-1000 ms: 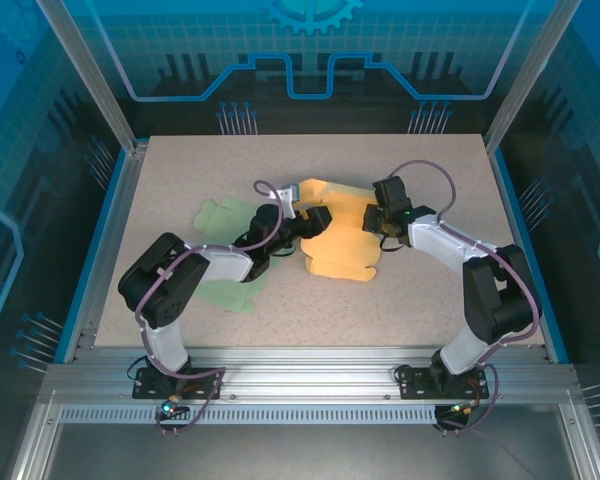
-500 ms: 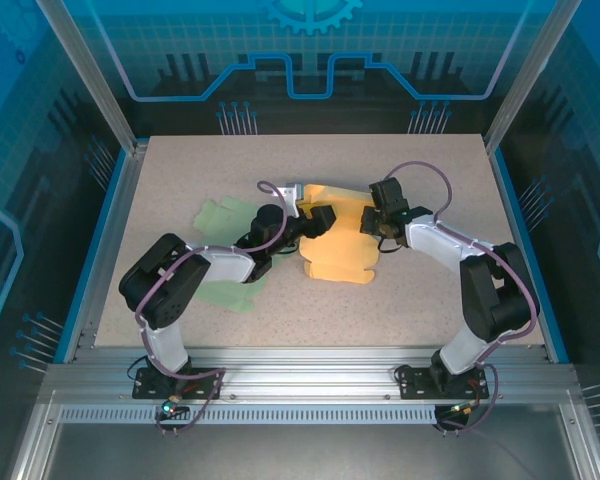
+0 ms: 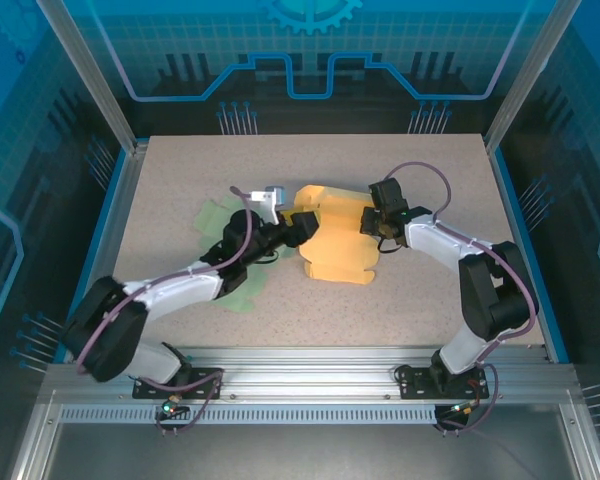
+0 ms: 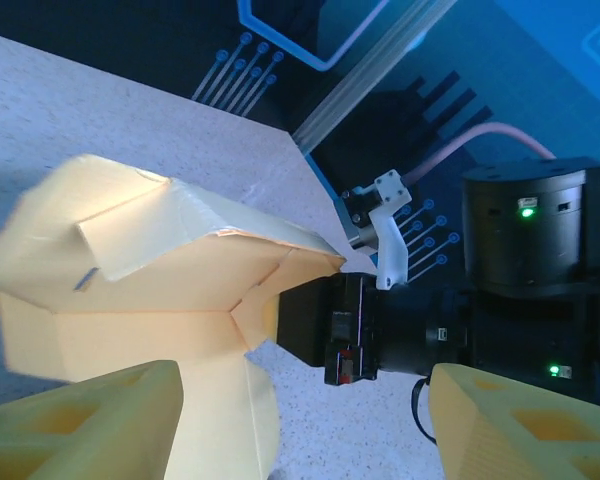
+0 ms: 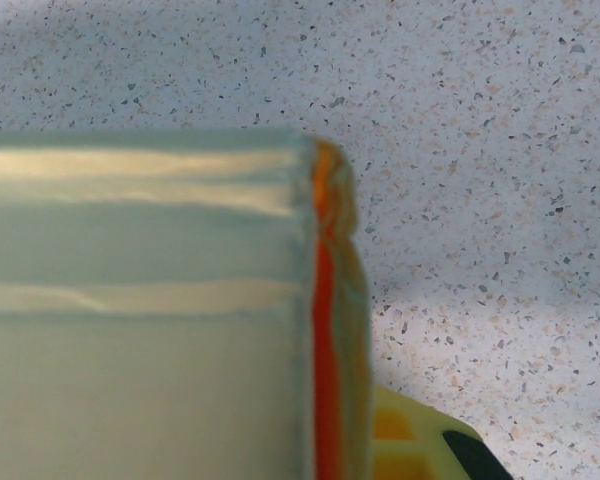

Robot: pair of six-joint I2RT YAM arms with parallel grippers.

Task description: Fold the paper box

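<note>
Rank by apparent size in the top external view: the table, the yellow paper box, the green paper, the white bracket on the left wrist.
table: largest.
yellow paper box and green paper: close, not ranked, because the left arm covers part of the green paper.
white bracket: smallest.

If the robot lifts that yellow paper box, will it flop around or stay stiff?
The yellow paper box probably bends easily: its creased flaps stand up at angles. It looks thin and flat, so it is likely light and apt to slide when pushed.
</note>
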